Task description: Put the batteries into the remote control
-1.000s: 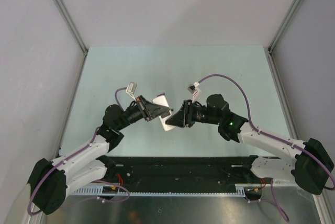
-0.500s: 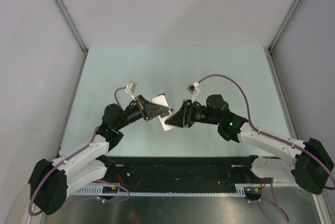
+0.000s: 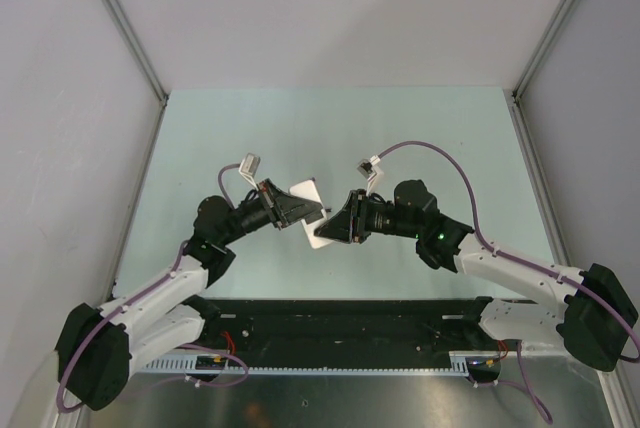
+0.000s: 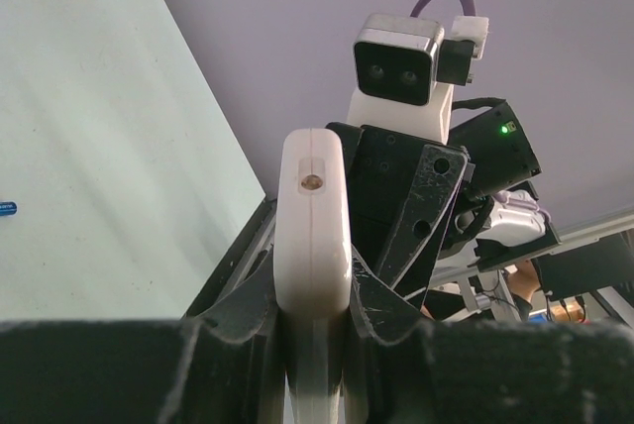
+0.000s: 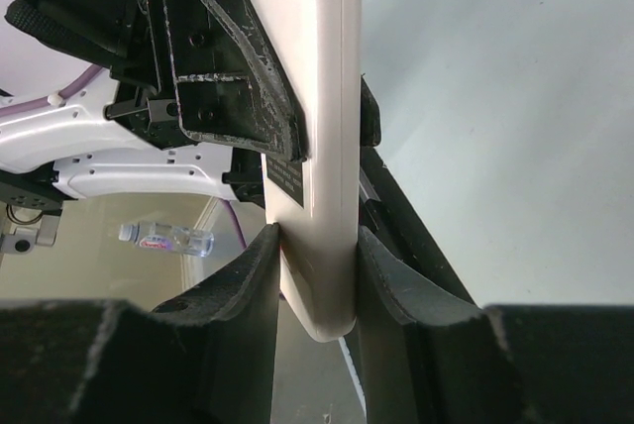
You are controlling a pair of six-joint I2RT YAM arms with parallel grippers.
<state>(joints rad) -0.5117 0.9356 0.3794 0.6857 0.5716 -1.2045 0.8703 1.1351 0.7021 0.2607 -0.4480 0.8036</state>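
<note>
Both tools are clamped shut on the remote control (image 3: 309, 192): my left tool (image 4: 313, 345) grips it from the left and my right tool (image 5: 317, 275) from the right, meeting over mid-desk (image 3: 420, 128). Its white body sits between them, long axis roughly away from me. I judge neither arm free.

from above, the remote control (image 3: 304, 191) shows only two white ends; the left gripper (image 3: 319, 214) and right gripper (image 3: 323, 232) cover its middle. in the right wrist view the upper edge cuts off its far end. a tiny blue thing (image 4: 6, 208) at the left wrist view's left edge is cut off, unidentifiable.
</note>
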